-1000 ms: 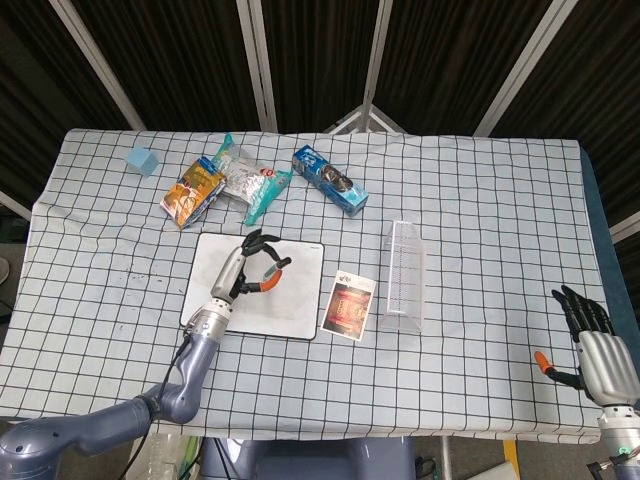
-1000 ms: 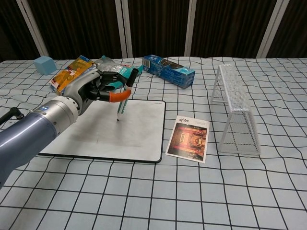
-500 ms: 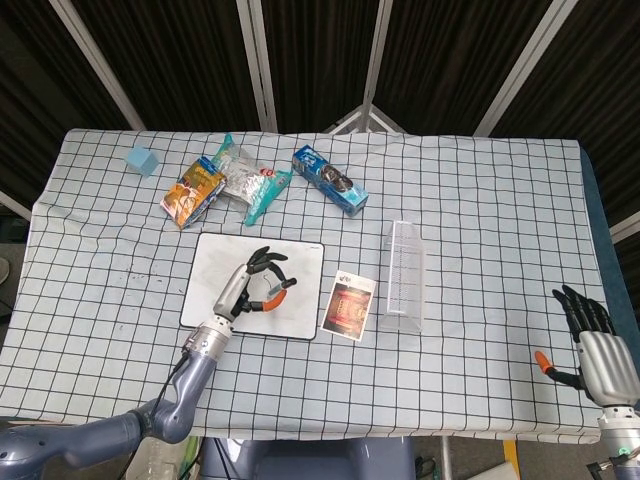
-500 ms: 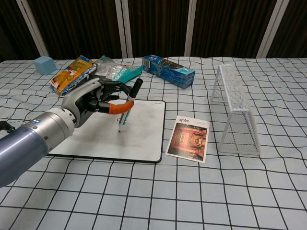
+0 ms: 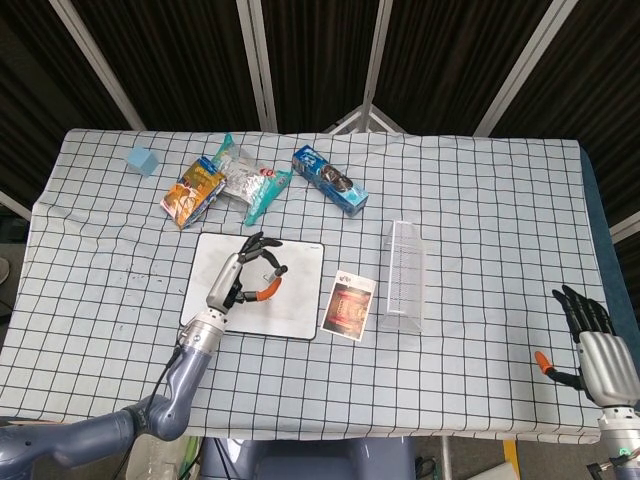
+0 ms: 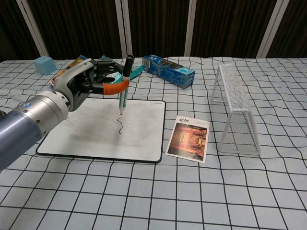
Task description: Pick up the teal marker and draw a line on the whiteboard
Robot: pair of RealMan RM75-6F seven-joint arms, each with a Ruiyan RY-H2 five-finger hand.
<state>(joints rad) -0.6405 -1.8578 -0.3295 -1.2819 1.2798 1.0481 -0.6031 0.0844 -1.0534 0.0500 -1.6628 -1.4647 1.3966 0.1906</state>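
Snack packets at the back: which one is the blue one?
The long blue packet, rightmost and nearest the wire rack. The orange packet and clear teal-edged bag lie further left.

A desk draped in a white cloth with a black grid carries everything. The whiteboard lies flat near its front-left. Just right of the whiteboard lies a printed card, and beyond that card a white wire rack. Behind the whiteboard lie an orange snack bag, a clear-and-teal packet and a blue box; a light-blue cube sits far back-left.
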